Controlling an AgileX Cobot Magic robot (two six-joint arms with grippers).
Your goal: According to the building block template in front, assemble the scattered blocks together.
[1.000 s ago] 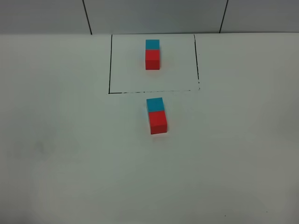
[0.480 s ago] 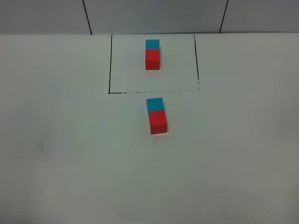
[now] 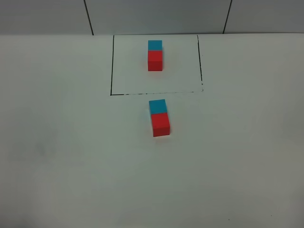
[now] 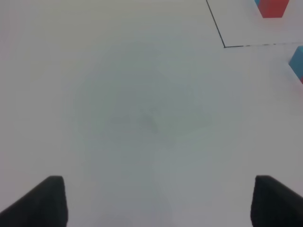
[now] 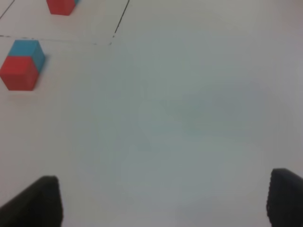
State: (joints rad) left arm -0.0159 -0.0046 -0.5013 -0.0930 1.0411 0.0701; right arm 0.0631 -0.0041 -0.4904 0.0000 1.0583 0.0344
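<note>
No movement; hands' (image 4: 156, 201) tips cropped.

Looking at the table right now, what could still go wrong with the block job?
1. The loose cyan block and red block already sit joined, slightly skewed against the template; any nudge could split them.
2. They lie close to the drawn black frame, so a push might slide them over its line.
3. Both hands stand open nearby; a careless sweep could strike the pair.

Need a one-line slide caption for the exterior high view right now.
Cyan cube and red cube joined just outside the black frame, matching the template pair inside it.
</note>
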